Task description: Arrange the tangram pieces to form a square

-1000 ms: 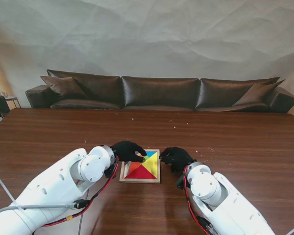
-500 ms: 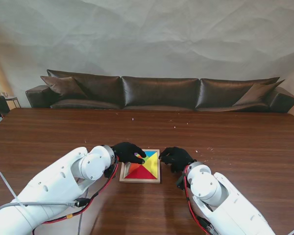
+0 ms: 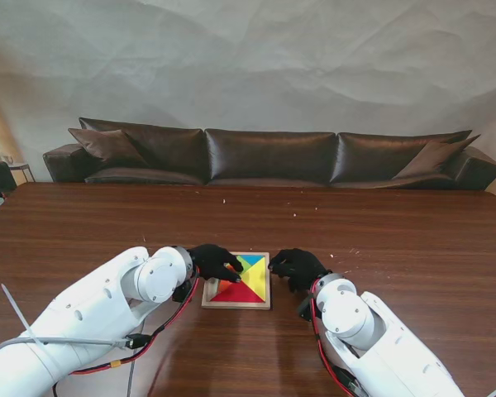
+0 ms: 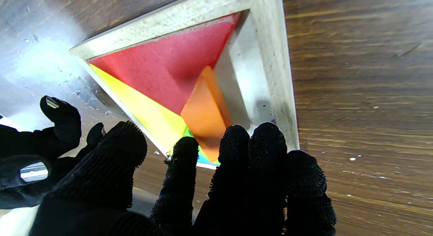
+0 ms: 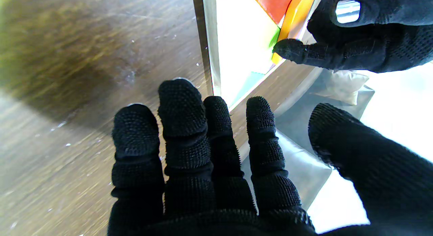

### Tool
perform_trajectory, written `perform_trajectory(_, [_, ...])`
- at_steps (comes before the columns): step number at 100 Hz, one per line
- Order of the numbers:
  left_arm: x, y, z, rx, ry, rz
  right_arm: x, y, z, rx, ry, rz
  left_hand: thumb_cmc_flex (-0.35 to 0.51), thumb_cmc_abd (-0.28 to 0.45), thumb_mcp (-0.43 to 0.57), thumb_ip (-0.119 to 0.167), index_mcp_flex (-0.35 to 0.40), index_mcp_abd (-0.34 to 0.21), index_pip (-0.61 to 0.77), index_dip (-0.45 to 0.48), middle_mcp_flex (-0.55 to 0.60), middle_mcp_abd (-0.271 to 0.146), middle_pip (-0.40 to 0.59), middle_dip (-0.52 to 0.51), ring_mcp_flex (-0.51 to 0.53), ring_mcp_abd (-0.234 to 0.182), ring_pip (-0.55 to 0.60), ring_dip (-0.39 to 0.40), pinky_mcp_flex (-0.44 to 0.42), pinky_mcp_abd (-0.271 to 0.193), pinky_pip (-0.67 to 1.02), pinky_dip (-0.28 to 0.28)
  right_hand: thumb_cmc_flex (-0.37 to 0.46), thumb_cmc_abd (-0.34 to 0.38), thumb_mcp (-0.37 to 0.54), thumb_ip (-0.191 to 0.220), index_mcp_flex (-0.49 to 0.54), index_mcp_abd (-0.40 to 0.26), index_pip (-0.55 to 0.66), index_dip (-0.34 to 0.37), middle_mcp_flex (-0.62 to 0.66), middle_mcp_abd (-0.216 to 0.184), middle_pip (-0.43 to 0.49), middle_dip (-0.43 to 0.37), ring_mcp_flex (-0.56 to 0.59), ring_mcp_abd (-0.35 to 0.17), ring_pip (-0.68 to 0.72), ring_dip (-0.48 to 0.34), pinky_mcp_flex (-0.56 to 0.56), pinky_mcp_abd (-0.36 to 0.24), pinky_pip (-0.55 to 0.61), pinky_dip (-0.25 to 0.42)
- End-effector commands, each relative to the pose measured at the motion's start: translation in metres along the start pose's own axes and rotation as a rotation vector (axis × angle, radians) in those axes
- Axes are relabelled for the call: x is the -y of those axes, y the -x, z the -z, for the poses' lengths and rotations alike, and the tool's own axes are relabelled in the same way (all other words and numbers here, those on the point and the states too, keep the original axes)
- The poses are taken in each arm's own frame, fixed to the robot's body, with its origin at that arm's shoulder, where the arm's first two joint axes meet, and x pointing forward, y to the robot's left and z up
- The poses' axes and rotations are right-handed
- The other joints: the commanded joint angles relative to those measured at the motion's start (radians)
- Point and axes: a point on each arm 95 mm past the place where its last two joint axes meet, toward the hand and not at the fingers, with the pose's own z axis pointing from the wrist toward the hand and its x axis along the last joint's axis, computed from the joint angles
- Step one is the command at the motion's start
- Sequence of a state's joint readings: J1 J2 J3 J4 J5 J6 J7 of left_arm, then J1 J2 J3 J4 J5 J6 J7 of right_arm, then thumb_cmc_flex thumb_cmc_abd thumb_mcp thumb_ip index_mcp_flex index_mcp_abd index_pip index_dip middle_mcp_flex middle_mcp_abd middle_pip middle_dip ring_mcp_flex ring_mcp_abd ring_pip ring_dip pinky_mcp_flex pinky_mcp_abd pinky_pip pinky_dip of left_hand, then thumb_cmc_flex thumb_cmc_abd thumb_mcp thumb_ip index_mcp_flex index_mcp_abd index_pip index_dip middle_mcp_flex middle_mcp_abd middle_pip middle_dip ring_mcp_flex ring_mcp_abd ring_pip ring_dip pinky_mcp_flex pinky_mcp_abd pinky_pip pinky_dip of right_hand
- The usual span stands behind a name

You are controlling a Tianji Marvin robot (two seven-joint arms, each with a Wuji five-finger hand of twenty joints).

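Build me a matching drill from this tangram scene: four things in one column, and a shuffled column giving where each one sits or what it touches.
Things:
1. red piece
2. yellow piece
3. left hand
4. right hand

Places:
A. above the table just right of the wooden tray, holding nothing
B. fills the tray's side nearest me
C. fingers on the tray's far left corner, over the orange piece
D. lies along the tray's right side

Pairs: 1-B, 2-D, 3-C, 4-A

Dark leather sofa (image 3: 269, 155) against wrinkled pale wall (image 3: 256, 58)
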State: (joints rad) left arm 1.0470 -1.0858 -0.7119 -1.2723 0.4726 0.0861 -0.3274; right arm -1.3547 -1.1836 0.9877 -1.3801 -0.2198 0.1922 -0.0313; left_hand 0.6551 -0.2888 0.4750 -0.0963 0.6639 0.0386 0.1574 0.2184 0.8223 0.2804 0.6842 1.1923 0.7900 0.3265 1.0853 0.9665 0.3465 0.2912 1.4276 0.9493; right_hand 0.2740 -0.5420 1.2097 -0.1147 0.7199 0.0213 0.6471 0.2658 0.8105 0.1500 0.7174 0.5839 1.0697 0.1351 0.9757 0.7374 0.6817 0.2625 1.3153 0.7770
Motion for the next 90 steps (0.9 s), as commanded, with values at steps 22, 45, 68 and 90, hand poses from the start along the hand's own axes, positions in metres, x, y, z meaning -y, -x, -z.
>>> perform_trajectory(22, [-0.006, 0.006, 0.006, 0.018, 0.03, 0.002, 0.006, 0.0, 0.001, -0.003, -0.021, -0.001, 0.009, 0.047, -0.023, 0.041, -0.013, -0.016, -0.007, -0.014, -0.016, 0.008, 0.013, 0.015, -0.017, 0.015, 0.024, 0.013, -0.029, -0.034, -0.013, 0.018, -0.006, 0.023, -0.02, 0.021, -0.02, 0.005, 0.012, -0.006, -0.025, 0.019, 0.015, -0.013, -0.023, 0.006, 0.015, -0.005, -0.142, 0.011, 0.034, 0.029])
perform_trajectory(45, [-0.008, 0.01, 0.01, 0.017, 0.042, 0.008, 0.006, 0.0, 0.0, -0.003, -0.024, -0.001, 0.012, 0.05, -0.023, 0.042, -0.008, -0.022, 0.0, -0.014, -0.026, 0.011, 0.005, 0.011, -0.033, 0.019, 0.011, 0.01, -0.046, -0.036, -0.024, 0.017, -0.006, 0.024, -0.02, 0.021, -0.02, 0.004, 0.012, -0.006, -0.026, 0.019, 0.015, -0.013, -0.023, 0.006, 0.016, -0.004, -0.143, 0.011, 0.034, 0.029])
perform_trajectory(68, [-0.005, 0.012, 0.012, 0.013, 0.052, 0.006, 0.007, 0.001, -0.002, -0.002, -0.026, 0.0, 0.017, 0.053, -0.023, 0.043, -0.012, -0.029, 0.002, -0.013, -0.044, 0.018, -0.033, -0.016, -0.06, 0.034, -0.037, -0.003, -0.073, -0.037, -0.045, 0.013, -0.007, 0.022, -0.021, 0.021, -0.019, 0.004, 0.012, -0.006, -0.026, 0.02, 0.015, -0.013, -0.022, 0.006, 0.016, -0.005, -0.144, 0.01, 0.034, 0.029])
perform_trajectory(90, [-0.003, 0.014, 0.013, 0.01, 0.061, -0.004, 0.007, 0.001, -0.003, -0.001, -0.026, 0.001, 0.018, 0.055, -0.024, 0.043, -0.014, -0.033, 0.002, -0.012, -0.05, 0.021, -0.056, -0.038, -0.073, 0.039, -0.065, -0.011, -0.086, -0.037, -0.056, 0.01, -0.008, 0.022, -0.02, 0.021, -0.019, 0.004, 0.012, -0.006, -0.026, 0.019, 0.015, -0.013, -0.023, 0.005, 0.016, -0.005, -0.143, 0.011, 0.034, 0.029])
